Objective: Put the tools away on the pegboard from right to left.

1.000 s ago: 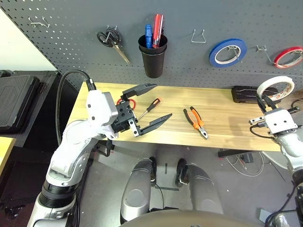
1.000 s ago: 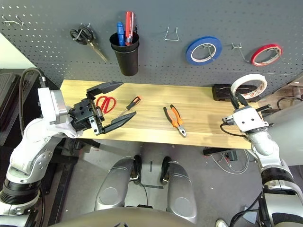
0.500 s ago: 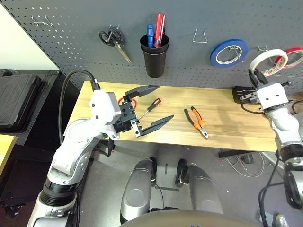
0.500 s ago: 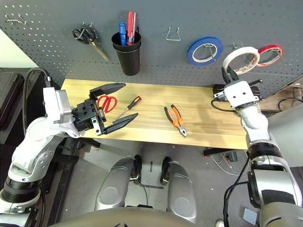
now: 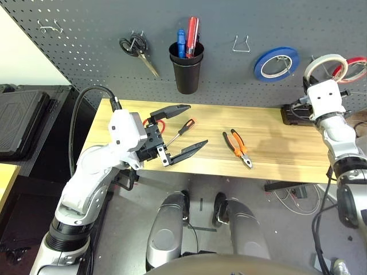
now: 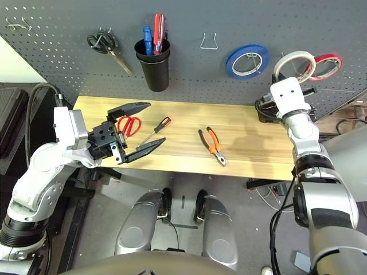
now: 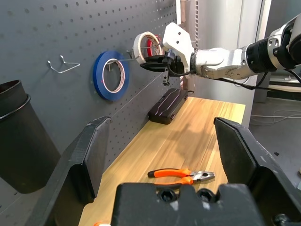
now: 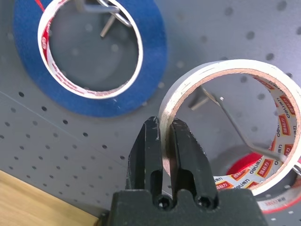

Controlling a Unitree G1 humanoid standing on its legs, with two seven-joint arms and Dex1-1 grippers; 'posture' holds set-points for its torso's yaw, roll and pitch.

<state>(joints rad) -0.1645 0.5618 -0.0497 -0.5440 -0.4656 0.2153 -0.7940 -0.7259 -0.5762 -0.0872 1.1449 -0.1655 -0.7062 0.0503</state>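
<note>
On the pegboard, a whitish tape roll hangs around a metal hook, between the blue and red rolls. My right gripper is shut on that roll's band, one finger on each side. On the wooden table lie the orange-and-black pliers, the black-and-orange screwdriver and the red-handled scissors. My left gripper hovers wide open and holds nothing, high above the table's front left, near the scissors and screwdriver.
The pegboard also carries black-handled scissors, a black cup with pens, a bare wire hook, a blue tape roll and a red tape roll. A black case lies at the table's back right.
My right arm has lifted the whitish tape roll from above the table's right end up to the pegboard and slid it over the hook. The left arm has stayed put.
</note>
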